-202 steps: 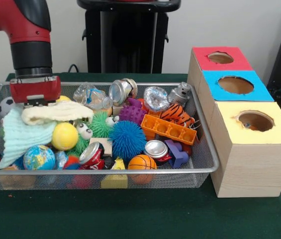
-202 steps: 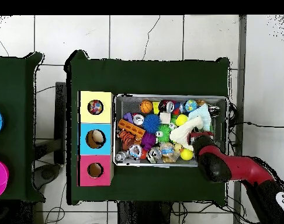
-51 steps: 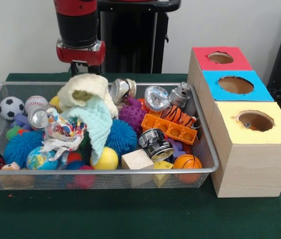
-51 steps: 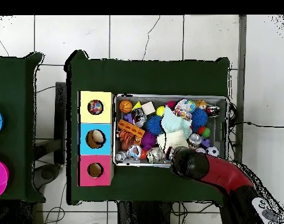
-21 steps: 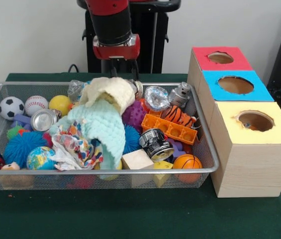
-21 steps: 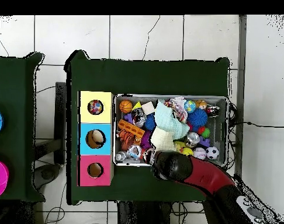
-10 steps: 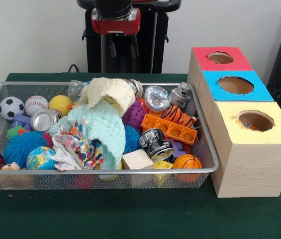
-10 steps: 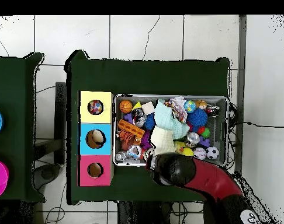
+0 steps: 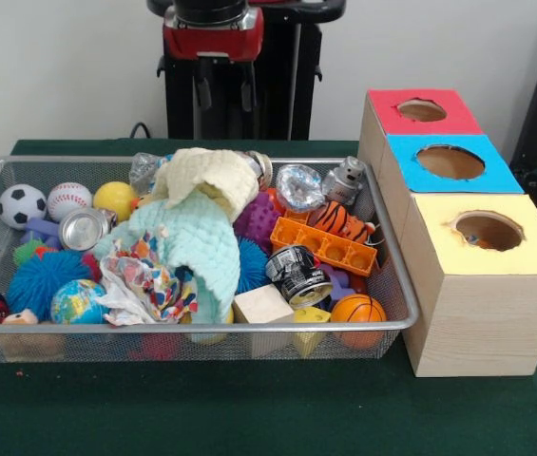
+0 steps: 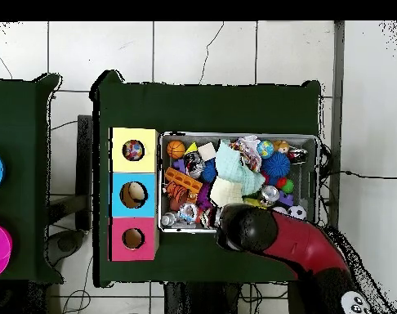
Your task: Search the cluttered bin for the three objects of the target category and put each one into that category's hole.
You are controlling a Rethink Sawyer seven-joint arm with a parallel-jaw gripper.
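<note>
Front view: the gripper [image 9: 221, 90] hangs higher above the back of the wire bin [image 9: 393, 306] than half a second ago, and its fingers [image 9: 203, 87] stand apart and hold nothing. The bin's contents lie as they did. The cream cloth [image 9: 206, 178] sits on top of the mint knitted cloth [image 9: 192, 242], and the patterned cloth [image 9: 144, 285] lies crumpled at their front. These three cover the middle of the bin and hide whatever is under them. To their left lie a soccer ball [image 9: 19, 204], a baseball [image 9: 67, 199], a yellow ball [image 9: 116, 199] and a silver can [image 9: 82, 228]. To their right lie an orange block [image 9: 321, 245], a dark can [image 9: 298, 275], a wooden cube [image 9: 262, 307] and a small basketball [image 9: 357, 310]. The sorting box [image 9: 482, 313] stands beside the bin on the green desk [image 9: 249, 408], with its yellow hole [image 9: 488, 230], blue hole [image 9: 450, 161] and red hole [image 9: 421, 110] on top.
</note>
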